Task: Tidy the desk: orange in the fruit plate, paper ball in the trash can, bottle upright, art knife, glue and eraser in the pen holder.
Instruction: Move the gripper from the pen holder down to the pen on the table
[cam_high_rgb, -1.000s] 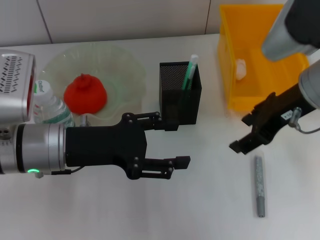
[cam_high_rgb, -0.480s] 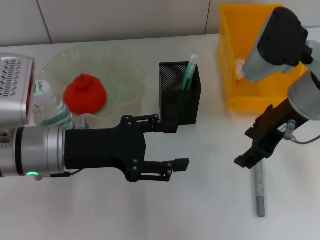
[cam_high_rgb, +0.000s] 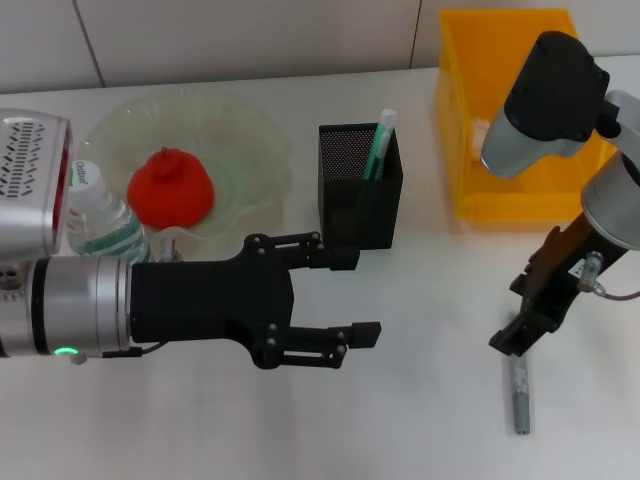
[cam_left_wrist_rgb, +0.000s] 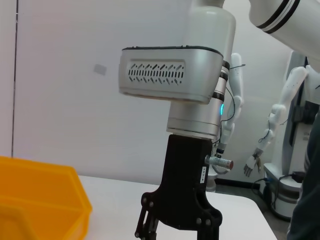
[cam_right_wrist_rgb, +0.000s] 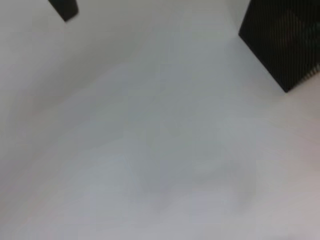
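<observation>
Right pincer (cam_high_rgb: 522, 330) hangs over the upper end of the art knife (cam_high_rgb: 519, 393) lying on the table (cam_high_rgb: 420, 420); it's spread wide. Clip that end and the knife skids. Left pincer (cam_high_rgb: 362, 296) idles, fingers apart.

Legible text. The white cap of the bottle (cam_high_rgb: 100, 215), standing beside the glass fruit plate (cam_high_rgb: 245, 150), carries small green lettering, partly hidden and too small to read with certainty. A small white label on the black body of the right gripper (cam_high_rgb: 527, 330) bears dark print that cannot be made out in either the head view or the left wrist view. No other readable text, numbers or signs appear.
</observation>
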